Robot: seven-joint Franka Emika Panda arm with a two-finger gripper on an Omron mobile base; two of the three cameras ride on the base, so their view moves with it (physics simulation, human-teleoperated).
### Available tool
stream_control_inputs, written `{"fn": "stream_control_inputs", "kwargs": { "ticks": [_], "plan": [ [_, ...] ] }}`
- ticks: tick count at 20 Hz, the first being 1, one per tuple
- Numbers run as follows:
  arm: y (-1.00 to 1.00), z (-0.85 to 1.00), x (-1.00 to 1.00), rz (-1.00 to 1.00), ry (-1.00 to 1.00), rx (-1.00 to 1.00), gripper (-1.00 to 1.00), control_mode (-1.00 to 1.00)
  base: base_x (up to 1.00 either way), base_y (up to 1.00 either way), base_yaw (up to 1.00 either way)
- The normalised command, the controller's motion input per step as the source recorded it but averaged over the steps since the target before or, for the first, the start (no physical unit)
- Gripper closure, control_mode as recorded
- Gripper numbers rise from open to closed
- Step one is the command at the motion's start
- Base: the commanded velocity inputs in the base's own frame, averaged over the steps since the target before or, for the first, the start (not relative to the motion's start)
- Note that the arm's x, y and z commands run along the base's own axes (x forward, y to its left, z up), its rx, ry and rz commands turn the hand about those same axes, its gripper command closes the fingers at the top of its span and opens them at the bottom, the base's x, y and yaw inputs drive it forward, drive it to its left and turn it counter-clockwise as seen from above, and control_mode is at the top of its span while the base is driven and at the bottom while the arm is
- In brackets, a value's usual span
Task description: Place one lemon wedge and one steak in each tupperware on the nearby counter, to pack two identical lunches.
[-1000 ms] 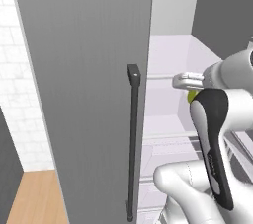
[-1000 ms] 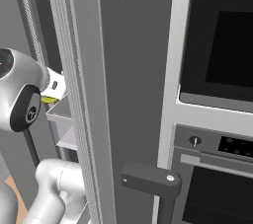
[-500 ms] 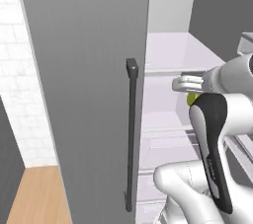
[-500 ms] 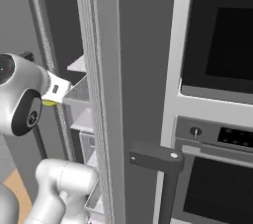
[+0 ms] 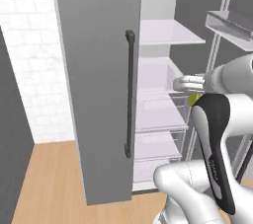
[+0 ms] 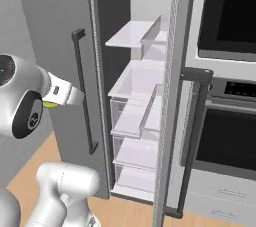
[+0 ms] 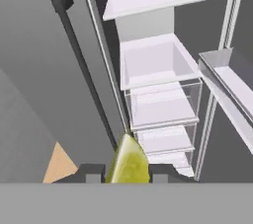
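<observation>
Since a second ago both base views have swung, so the camera has moved with the base: the fridge interior, then mostly hidden behind the door edge, now stands open to sight, while the gripper keeps the same yellow-green piece between its fingers.

From the left base view, the grey fridge door [image 5: 96,80] with its dark vertical handle [image 5: 129,94] takes up the left half. Right of it the white shelves [image 5: 170,35] and a clear drawer [image 5: 163,104] stack downward. The gripper [image 5: 191,90] reaches out from the arm at right, level with the middle shelves, with a sliver of the lemon wedge [image 5: 193,98] showing just below it.

From the right base view, the gripper [image 6: 60,98] points right toward the door handle [image 6: 82,91], in front of the grey door. The lemon wedge [image 6: 49,104] peeks out yellow under the hand. The open fridge [image 6: 137,116] sits in the middle, and a dark wall oven [image 6: 227,71] stands to its right.

Seen from the hand, the lemon wedge [image 7: 128,164] stands upright between the two dark fingertips [image 7: 91,172], touching both; the jaws are nearly closed, pinching it. Beyond it lie the fridge shelves [image 7: 158,1] and a white bin [image 7: 155,65], with the door handle [image 7: 81,70] slanting at left.
</observation>
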Motion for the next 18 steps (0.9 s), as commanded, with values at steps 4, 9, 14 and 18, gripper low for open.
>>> {"fn": "stream_control_inputs", "kwargs": {
  "ticks": [4, 9, 14, 18],
  "plan": [
    [0.00, 0.00, 0.00, 0.00, 0.00, 0.00, 1.00, 1.00, -1.00, 0.60, -0.40],
    [0.00, 0.00, 0.00, 0.00, 0.00, 0.00, 1.00, 1.00, -0.86, 0.30, -0.82],
    [0.00, 0.00, 0.00, 0.00, 0.00, 0.00, 1.00, 1.00, -0.39, 0.07, -0.87],
    [0.00, 0.00, 0.00, 0.00, 0.00, 0.00, 1.00, 1.00, -0.02, -0.47, -0.78]
  ]
}}
